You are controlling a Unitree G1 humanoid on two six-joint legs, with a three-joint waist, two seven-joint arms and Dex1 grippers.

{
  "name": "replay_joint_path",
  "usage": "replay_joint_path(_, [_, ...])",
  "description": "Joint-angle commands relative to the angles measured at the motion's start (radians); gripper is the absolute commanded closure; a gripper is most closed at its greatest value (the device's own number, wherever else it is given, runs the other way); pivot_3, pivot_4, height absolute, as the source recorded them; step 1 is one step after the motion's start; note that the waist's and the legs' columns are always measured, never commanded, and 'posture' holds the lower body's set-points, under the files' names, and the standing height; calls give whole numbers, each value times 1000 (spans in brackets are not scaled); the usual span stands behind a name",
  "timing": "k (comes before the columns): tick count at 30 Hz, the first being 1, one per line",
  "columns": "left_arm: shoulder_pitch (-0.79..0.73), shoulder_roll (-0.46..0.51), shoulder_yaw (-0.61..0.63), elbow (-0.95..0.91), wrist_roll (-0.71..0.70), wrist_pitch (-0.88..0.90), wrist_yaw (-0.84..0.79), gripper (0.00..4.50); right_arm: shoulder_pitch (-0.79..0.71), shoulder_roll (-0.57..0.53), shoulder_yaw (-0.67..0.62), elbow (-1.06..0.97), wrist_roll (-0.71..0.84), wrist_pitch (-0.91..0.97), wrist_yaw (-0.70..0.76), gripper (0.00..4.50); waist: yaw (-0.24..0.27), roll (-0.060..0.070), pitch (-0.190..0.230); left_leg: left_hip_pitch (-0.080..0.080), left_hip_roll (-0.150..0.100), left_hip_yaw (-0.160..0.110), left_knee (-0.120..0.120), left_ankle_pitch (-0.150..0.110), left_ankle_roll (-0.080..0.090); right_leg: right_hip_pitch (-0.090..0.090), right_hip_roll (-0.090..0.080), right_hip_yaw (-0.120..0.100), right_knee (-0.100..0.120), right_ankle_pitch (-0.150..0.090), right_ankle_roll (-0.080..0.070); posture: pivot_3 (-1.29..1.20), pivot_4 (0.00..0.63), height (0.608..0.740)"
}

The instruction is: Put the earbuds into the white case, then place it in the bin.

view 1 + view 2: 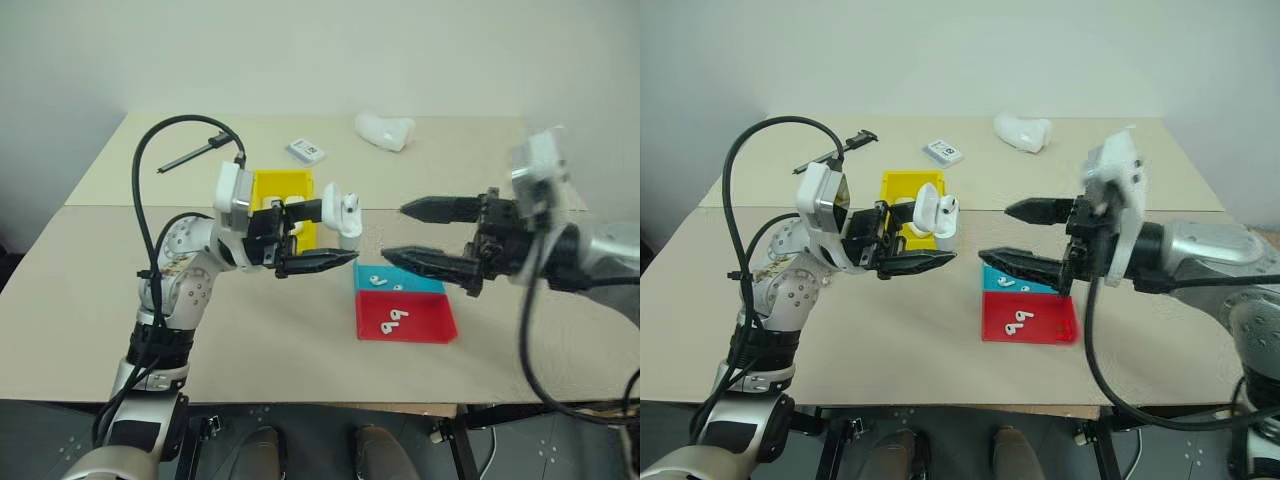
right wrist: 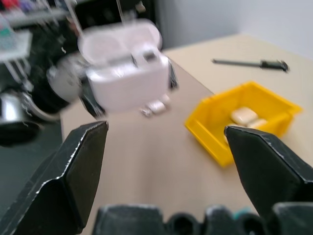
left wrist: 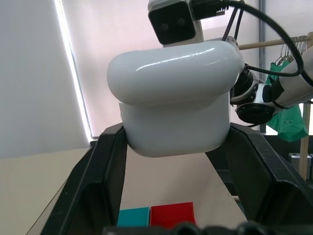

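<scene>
Table [image 1: 250,330] seen under everything. Yellow bin [image 1: 281,186] parked behind. White case [image 1: 347,220], lid flipped up, clenched by left pincer [image 1: 330,236] midair. Right pincer [image 1: 412,232] spread wide, nothing held. Case judged light, slick, best gripped on flat sides. Earbuds [image 1: 392,320] left in red tray [image 1: 430,326].

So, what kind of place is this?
Probably a robot lab or test room: a plain table against a bare wall, with a yellow bin and sorting trays laid out, and clothes on a rack behind.

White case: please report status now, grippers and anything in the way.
Left gripper shut on white case, lid open, above table. Right gripper open, empty, facing it. Yellow bin behind, nothing between.
</scene>
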Motion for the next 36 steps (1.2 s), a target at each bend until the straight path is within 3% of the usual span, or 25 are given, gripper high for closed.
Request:
replay_joint_path(1, [-6,3,24,-30,-13,-12,7,1776,-71,-61,197,69,-320,-176,169,18,-3,0,0,0,0,0,0,0,0,-1,0,0,0,0,0,0,150,740])
replay_joint_path(5, [4,6,31,-37,-12,-16,11,1776,-236,-12,427,293,-608,-371,369,18,-15,0,0,0,0,1,0,0,0,-1,1,1,0,0,0,0,150,740])
replay_joint_path(9, [31,19,52,-66,-11,-21,27,1776,-448,120,649,659,-908,-658,575,18,-25,0,0,0,1,2,0,0,0,-1,2,2,0,0,0,0,150,740])
replay_joint_path(13, [59,28,71,-97,-10,-23,54,1776,-562,236,745,942,-1070,-873,690,187,-23,0,0,-1,1,4,0,0,0,-2,2,1,0,0,-1,0,150,740])
replay_joint_path(15, [76,35,80,-117,-11,-22,68,1776,-600,289,770,1063,-1139,-962,703,627,-20,0,0,-2,1,5,1,0,0,-3,2,1,0,0,-1,0,150,740])
replay_joint_path(18, [97,48,91,-142,-14,-19,85,1776,-644,359,781,1216,-1210,-1057,710,1625,-18,1,0,-3,1,5,2,0,0,-3,0,1,0,0,-1,0,150,740])
replay_joint_path(23, [123,71,109,-180,-20,-10,115,1776,-691,445,767,1374,-1276,-1145,730,1625,-19,1,0,-2,1,6,1,0,0,-3,0,-1,2,1,-1,0,150,740])
replay_joint_path(26, [129,77,110,-198,-24,-5,130,1776,-703,471,767,1426,-1315,-1179,726,2177,-19,1,0,-2,1,6,1,0,0,-2,0,-1,2,1,-2,0,150,740])
replay_joint_path(36, [133,85,101,-225,-33,0,159,1776,-687,506,751,1472,-1381,-1234,730,2177,-22,1,1,-1,1,7,1,0,0,-2,0,-1,3,1,-2,0,150,740])
